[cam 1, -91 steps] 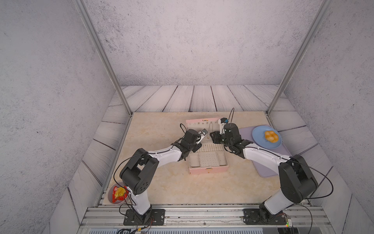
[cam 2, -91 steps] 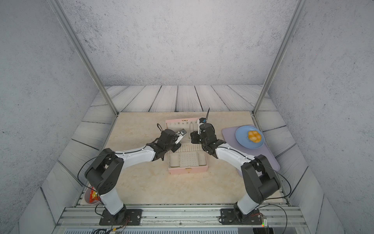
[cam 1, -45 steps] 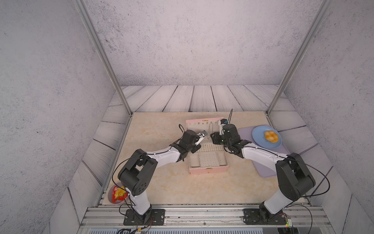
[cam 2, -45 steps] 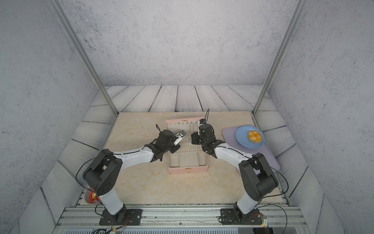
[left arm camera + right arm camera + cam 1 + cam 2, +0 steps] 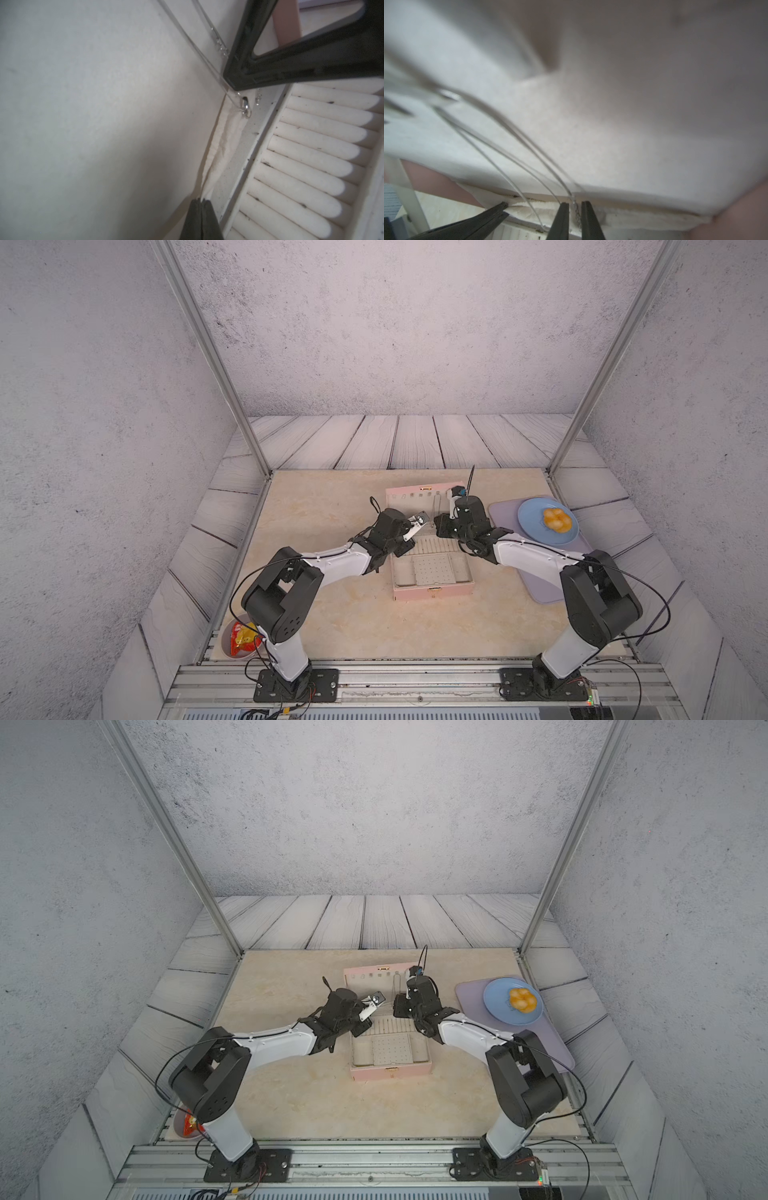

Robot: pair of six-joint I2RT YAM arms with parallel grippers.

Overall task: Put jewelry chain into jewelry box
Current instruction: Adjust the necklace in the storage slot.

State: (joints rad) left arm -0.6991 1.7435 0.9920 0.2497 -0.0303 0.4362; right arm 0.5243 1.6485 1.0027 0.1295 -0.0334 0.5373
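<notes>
Right wrist view, Jo: what sits between the fingers?

Sam, the right gripper (image 5: pixel 575 204) has its fingers a little apart, astride the lower end of the jewelry chain (image 5: pixel 576 214). I see a gap beside it, so no pinch I can vouch for.

And the rest of it?

Up the cream lining of the lid (image 5: pixel 409 502). In both top views the jewelry box (image 5: pixel 432 594) lies open in the middle of the frame, lid raised at its upper edge, and thin strands show on the right part of that lid. Whether they hang from anything there is too fine to tell.

The left gripper (image 5: pixel 200 201)?

Fingers pressed together, pinching the hinge fold (image 5: pixel 220 143) beside the ring rolls (image 5: pixel 311 149).

So which step?

I judge it the final tidy-up: chain inside, loose end being settled. Next calls for a gentle close on that end and a short lowering into the base, without dragging the strands off the lid.
</notes>
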